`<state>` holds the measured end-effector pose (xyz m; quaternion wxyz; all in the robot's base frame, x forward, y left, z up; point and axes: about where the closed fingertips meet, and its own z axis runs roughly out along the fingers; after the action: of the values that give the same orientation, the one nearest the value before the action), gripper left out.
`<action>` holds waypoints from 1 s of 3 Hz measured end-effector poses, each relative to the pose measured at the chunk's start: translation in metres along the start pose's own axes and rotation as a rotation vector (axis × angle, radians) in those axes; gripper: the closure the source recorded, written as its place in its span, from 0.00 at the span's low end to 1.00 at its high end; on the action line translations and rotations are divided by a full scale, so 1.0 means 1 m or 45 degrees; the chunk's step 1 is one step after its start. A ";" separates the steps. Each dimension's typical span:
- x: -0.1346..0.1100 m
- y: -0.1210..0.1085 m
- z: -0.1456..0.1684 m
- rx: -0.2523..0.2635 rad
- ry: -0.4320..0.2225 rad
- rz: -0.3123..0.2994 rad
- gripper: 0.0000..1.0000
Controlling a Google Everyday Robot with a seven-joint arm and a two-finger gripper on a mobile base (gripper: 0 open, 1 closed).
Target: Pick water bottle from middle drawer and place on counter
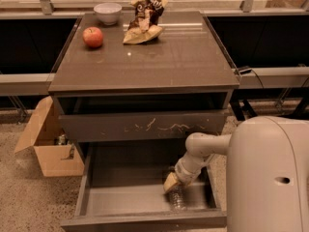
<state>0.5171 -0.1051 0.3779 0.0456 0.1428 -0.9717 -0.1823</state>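
Observation:
The water bottle [177, 200] lies on the grey floor of the open middle drawer [120, 198], near its front right part. My gripper [171, 182] reaches down into the drawer from the right and sits just above the bottle's upper end, touching or nearly touching it. The bottle's cap is hidden by the gripper. The counter [159, 62] is the glossy dark top of the cabinet above.
On the counter stand a red apple [93, 36], a white bowl [107, 12] and a crumpled chip bag [144, 19] along the back. The scratched drawer front [145, 126] overhangs the open drawer. A cardboard box [46, 146] sits on the floor at left. My white body [270, 178] fills the lower right.

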 end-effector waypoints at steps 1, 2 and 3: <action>-0.001 -0.002 0.005 -0.041 -0.002 -0.005 0.72; -0.001 -0.001 0.003 -0.138 -0.044 -0.035 0.97; -0.001 0.013 -0.041 -0.267 -0.199 -0.135 1.00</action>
<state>0.5199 -0.1071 0.4210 -0.0251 0.1737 -0.9391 -0.2954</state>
